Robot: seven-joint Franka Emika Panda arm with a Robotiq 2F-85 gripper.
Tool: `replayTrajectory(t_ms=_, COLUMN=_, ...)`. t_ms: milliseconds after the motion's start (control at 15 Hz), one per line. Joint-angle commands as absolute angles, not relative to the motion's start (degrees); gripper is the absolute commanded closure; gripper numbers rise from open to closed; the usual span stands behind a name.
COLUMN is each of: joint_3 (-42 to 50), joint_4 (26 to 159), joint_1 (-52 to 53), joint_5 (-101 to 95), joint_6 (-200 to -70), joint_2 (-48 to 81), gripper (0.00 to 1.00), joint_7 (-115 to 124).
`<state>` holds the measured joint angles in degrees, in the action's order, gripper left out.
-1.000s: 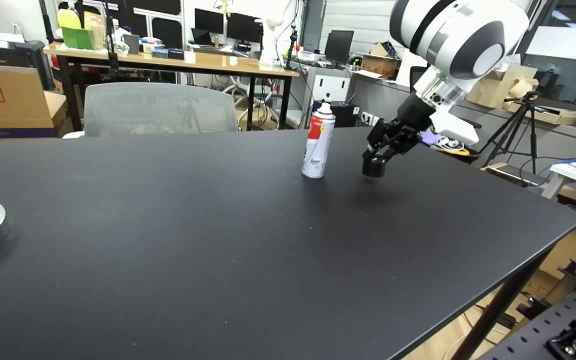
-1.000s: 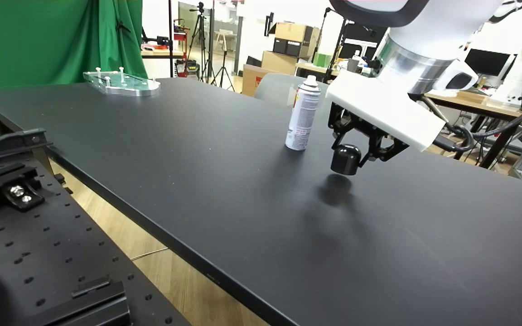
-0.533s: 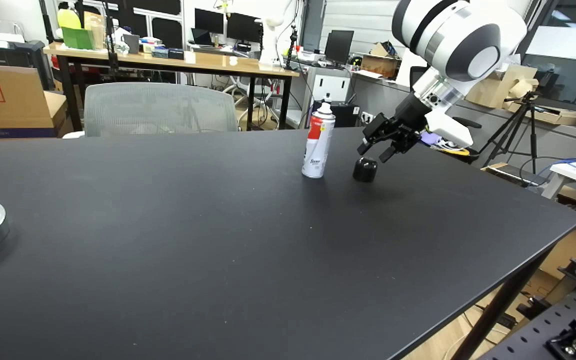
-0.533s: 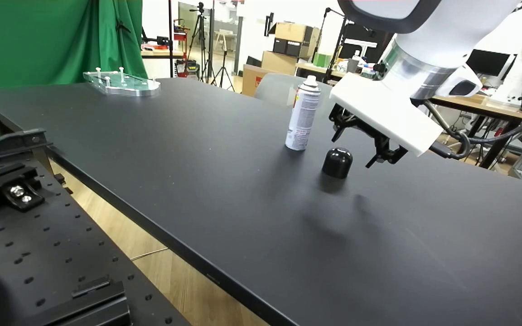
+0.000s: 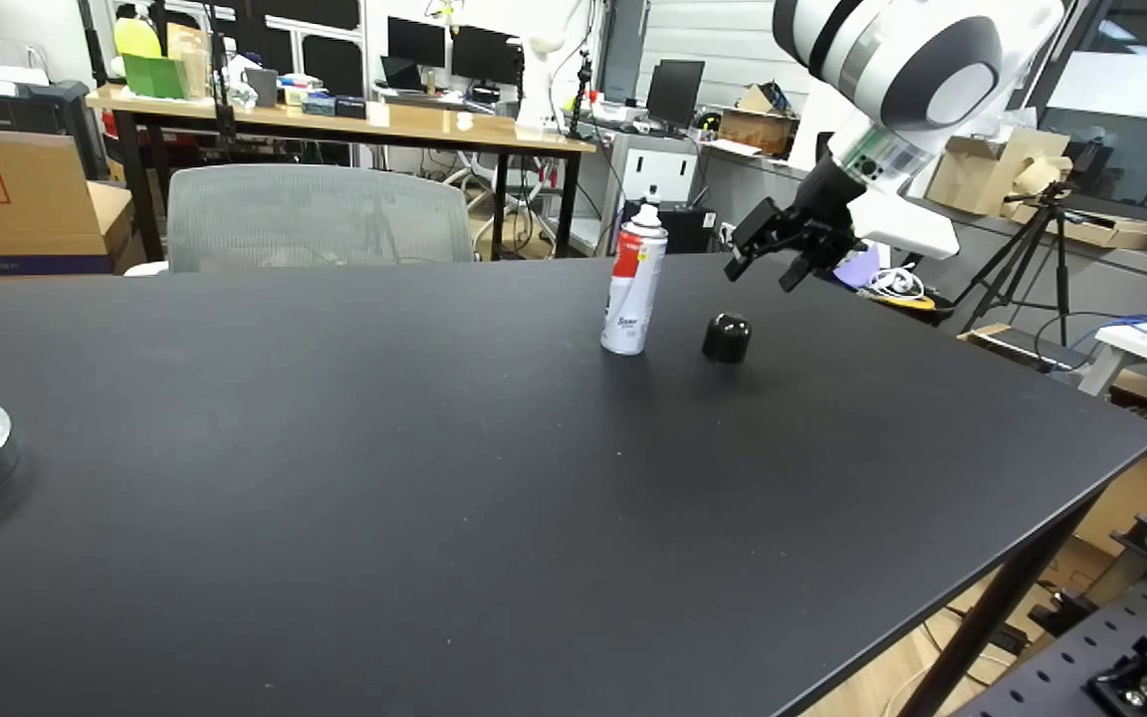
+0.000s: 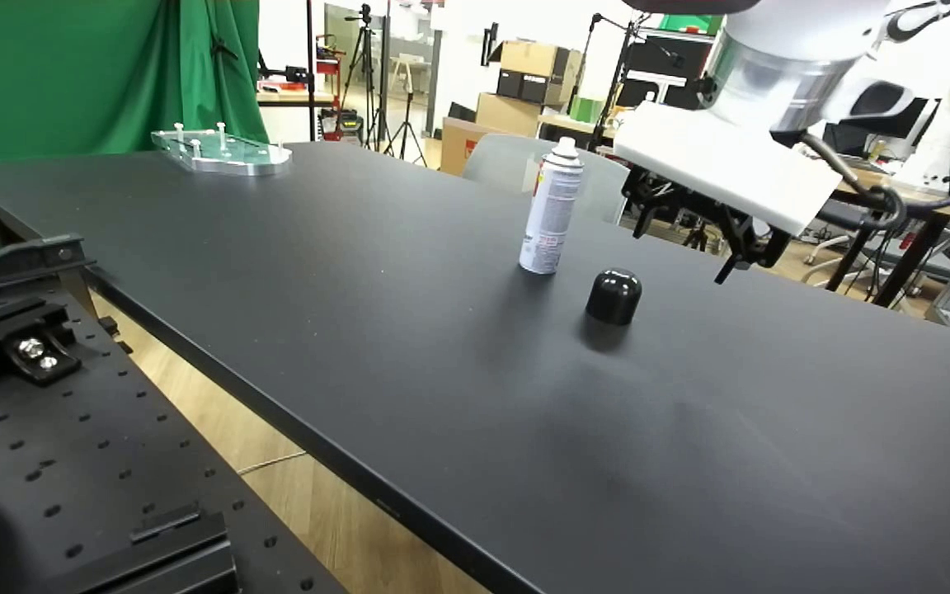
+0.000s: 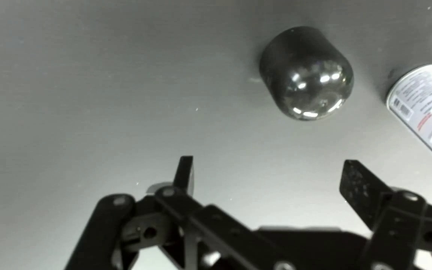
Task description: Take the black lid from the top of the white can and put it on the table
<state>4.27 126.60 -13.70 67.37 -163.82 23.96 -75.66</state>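
Note:
The black lid [image 5: 727, 339] stands dome-up by itself on the table [image 5: 434, 498]. To its side, a short gap away, is the upright white can [image 5: 634, 284], whose white nozzle is bare. Both the lid [image 6: 614, 297] and the can [image 6: 552, 210] show fully in the exterior views. My gripper [image 6: 679, 257] hovers above the tabletop, higher than the lid and off to one side of it, jaws spread wide. In the wrist view nothing is between the fingertips of the gripper [image 7: 268, 159]; the lid [image 7: 306, 73] lies beyond them, and the can [image 7: 431, 108] is partly cut off at the right.
A clear plate with white posts [image 6: 223, 154] sits at the table's far end in an exterior view. A mesh chair [image 5: 320, 219] stands behind the table. A black perforated platform [image 6: 71, 429] runs alongside the table's edge.
A second ago the gripper was closed on the lid just above the table. It has let go, opened wide, and moved up and away. The lid now stands on the table; the can is unmoved.

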Motion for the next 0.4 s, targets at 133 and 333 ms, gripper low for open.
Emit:
replayTrajectory(t_ms=133, joint_3=8.0, joint_4=137.2, joint_1=-6.2, joint_5=54.6, joint_6=-173.5, joint_2=14.7, gripper=0.0, joint_7=-58.9)
replayTrajectory(t_ms=333, joint_3=20.9, joint_4=141.3, joint_1=5.2, joint_5=42.5, joint_6=-169.9, joint_2=14.3, gripper=0.0, joint_7=-46.3)
